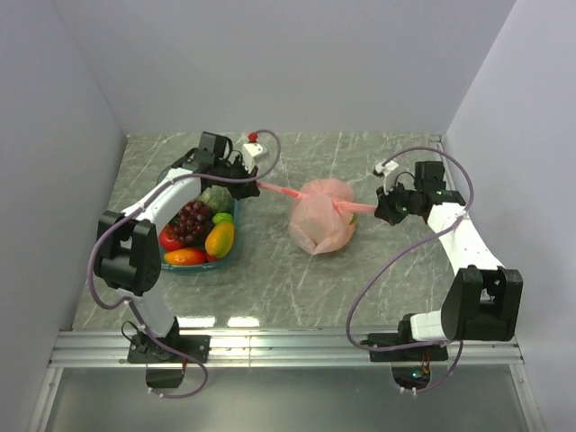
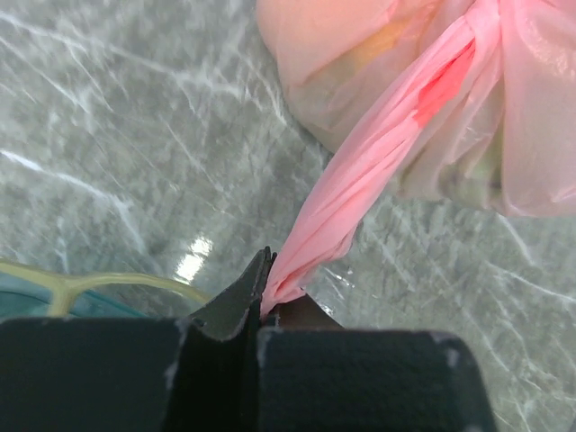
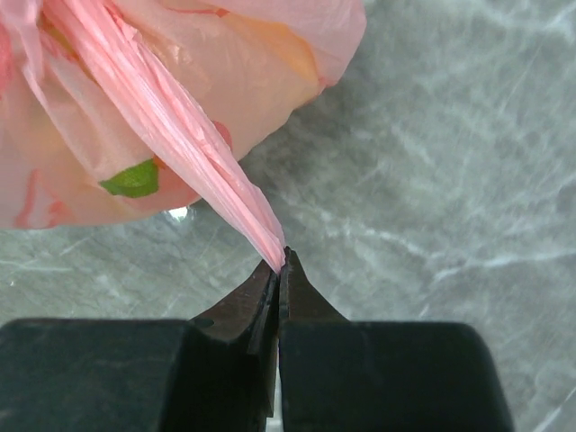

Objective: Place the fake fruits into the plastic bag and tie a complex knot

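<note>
While the left arm stretches over the tray [image 1: 200, 267], its gripper [image 1: 250, 178] is clamped on one pink handle [image 1: 279, 190], the bag [image 1: 322, 220] sits mid-table between them, and the bent right arm's gripper [image 1: 382, 209] pinches the other handle [image 1: 362, 207].

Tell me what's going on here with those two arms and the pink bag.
Both arms are working on the plastic bag, which sits mid-table with a green fruit showing through. The left gripper is shut on one handle and the right gripper on the other, each stretched taut in opposite directions, apparently tightening a knot. Several fake fruits, including purple grapes and a mango, lie in the tray at left.
</note>
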Available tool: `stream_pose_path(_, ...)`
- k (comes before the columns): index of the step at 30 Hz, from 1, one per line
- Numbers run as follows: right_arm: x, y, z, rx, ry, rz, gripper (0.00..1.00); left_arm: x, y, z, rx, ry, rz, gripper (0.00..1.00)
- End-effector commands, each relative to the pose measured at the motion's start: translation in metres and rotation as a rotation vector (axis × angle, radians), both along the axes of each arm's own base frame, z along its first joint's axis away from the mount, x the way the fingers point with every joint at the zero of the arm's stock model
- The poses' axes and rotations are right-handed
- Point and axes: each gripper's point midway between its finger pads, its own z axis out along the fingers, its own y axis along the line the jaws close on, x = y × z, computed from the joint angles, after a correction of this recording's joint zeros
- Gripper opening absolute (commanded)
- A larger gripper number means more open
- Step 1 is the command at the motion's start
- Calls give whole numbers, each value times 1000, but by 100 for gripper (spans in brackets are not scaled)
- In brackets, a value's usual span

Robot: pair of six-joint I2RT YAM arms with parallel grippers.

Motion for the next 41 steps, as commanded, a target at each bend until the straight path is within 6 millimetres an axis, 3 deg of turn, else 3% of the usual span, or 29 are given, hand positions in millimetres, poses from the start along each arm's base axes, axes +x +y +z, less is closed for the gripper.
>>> stream_pose_path(1,-11,-40,-31,-202,128,-190,0,16,36,-13,150,-68,171,0)
stream_pose_path(4,-14,-12,-32,-148,149,-170,2,0,21,-30,160,-27,152,2)
stream_pose_path(5,-15,-6,-30,-133,151,-164,13,-3,17,-30,154,-18,149,6)
stream_pose_path(6,-14,-4,-24,-114,138,-170,22,-8,14,-30,147,13,153,17)
stream_pose_path(9,-17,3,-6,-71,125,-169,41,-10,6,-10,98,49,159,40)
stream_pose_path(10,-19,5,0,-55,117,-165,54,-13,5,-6,92,66,158,51)
stream_pose_path(11,-20,7,6,-46,106,-159,61,-12,3,11,69,44,155,57)
stream_pose_path(13,-26,10,25,-25,63,-152,74,-16,3,33,42,20,163,82)
stream_pose_path(14,-28,13,36,-8,46,-143,76,-16,0,48,17,4,153,94)
stream_pose_path(15,-31,13,50,8,13,-151,78,-18,0,57,0,-1,149,99)
stream_pose_path(20,-35,2,102,94,-68,-237,88,-18,11,111,-100,-10,246,99)
stream_pose_path(23,-34,-9,124,166,-70,-336,93,-15,28,130,-142,53,352,99)
stream_pose_path(25,-32,-13,129,214,-47,-410,93,-23,30,149,-224,88,334,99)
stream_pose_path(27,-32,-17,133,248,-33,-476,93,-17,45,157,-284,100,414,99)
stream_pose_path(31,-44,-14,121,253,-21,-461,97,-22,68,149,-244,44,526,99)
stream_pose_path(32,-51,-12,110,249,-14,-452,98,-25,73,130,-210,62,539,99)
stream_pose_path(35,-63,-11,91,241,-16,-439,100,-37,78,106,-167,89,546,99)
stream_pose_path(41,-71,-10,90,249,-55,-447,100,-42,83,106,-165,41,563,99)
